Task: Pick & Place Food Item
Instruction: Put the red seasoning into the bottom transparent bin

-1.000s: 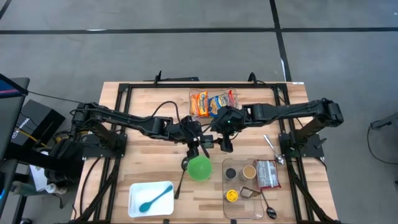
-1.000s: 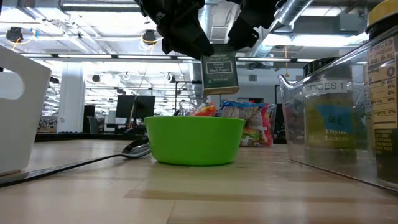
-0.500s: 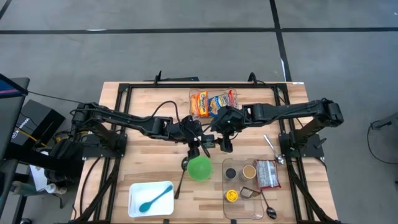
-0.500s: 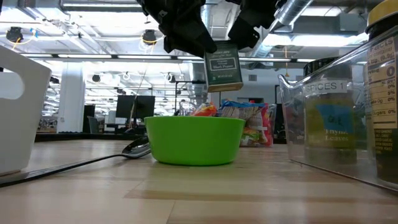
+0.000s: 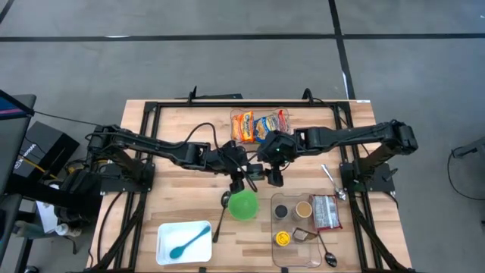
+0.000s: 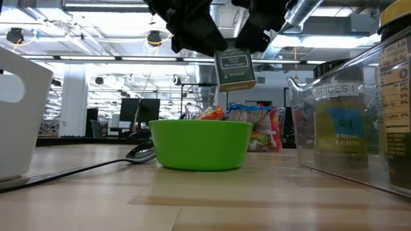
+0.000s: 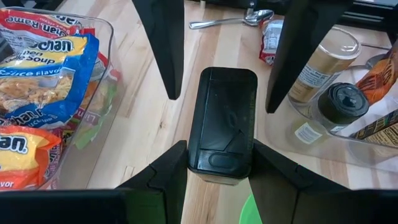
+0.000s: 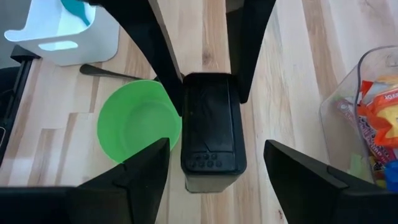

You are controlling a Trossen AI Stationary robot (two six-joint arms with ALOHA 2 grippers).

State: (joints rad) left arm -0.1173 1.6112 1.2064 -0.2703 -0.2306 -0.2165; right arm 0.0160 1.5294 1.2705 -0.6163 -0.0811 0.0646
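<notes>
Low view, pepper tin [image 6: 234, 68] clamped between left fingers [image 7: 168, 171], right fingers [image 8: 146, 168] spread wide, not touching

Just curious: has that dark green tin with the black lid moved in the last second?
Yes. The dark green tin drifted rightward, tilting, above the green bowl.

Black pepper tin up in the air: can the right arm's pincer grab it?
Probably yes. The right pincer is open, with one finger on either side of the black rectangular pepper tin and nothing in between. The left pincer is gripping the tin too, though.
</notes>
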